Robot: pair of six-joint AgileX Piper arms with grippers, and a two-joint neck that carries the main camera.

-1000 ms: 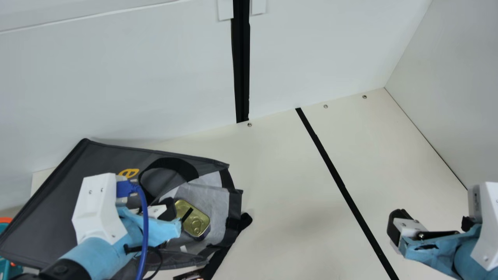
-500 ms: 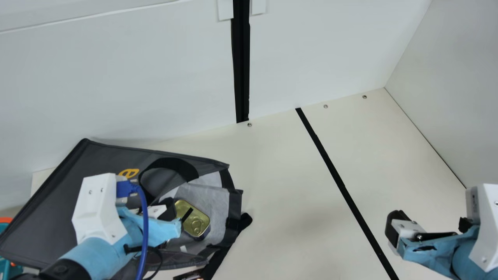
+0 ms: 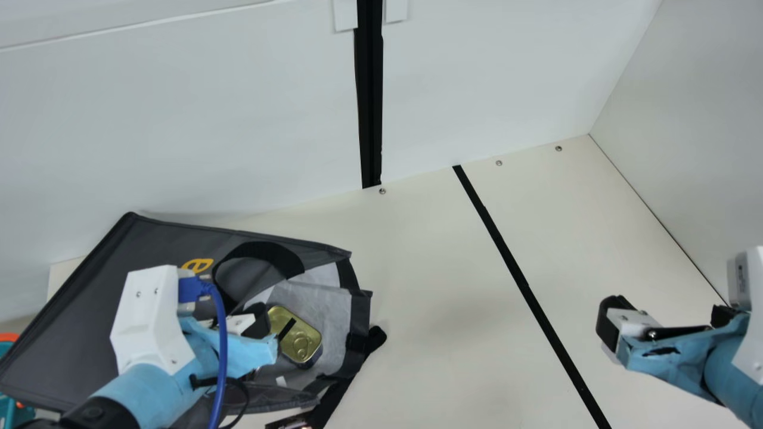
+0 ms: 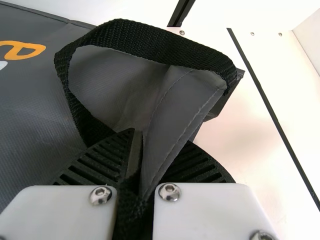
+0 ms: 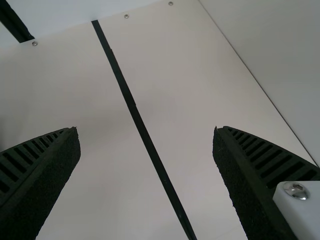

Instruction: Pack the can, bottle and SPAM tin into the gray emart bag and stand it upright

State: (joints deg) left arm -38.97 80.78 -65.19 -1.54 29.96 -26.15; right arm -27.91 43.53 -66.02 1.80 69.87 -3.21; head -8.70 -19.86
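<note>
across the cream table (image 3: 429, 280), the gray emart bag (image 3: 71, 310) lies on its side, mouth open. the right gripper (image 5: 146, 131), released and empty, has just shifted slightly toward the main view's upper right, bringing the bag no nearer upright. the left gripper (image 4: 159, 145), unmoved, is clenched on the bag's rim and black handle strap (image 4: 165, 47), likely ready for lifting. the spam tin (image 3: 303, 344) sits just inside the mouth.
</note>
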